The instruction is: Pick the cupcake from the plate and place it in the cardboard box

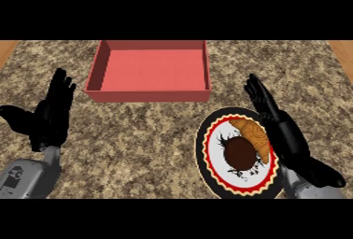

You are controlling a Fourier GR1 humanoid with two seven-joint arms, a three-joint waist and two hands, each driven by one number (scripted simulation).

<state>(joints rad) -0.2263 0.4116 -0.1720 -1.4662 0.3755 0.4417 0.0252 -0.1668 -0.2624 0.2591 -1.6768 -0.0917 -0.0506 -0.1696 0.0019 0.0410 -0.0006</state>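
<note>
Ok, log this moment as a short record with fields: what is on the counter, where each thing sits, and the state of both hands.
surface: speckled stone counter
box: red, open-topped, at the far middle, nothing visible inside
plate: round with a red and black rim, near right, in front of the box
cupcake: dark brown, on the plate's middle
croissant: golden, on the plate, to the right of the cupcake
left hand: open, fingers up, at the left, holding nothing
right hand: open, over the plate's right edge beside the croissant

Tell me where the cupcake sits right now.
In the head view, the cupcake sits on the plate at lower right, beside a croissant, near the right hand.
</note>
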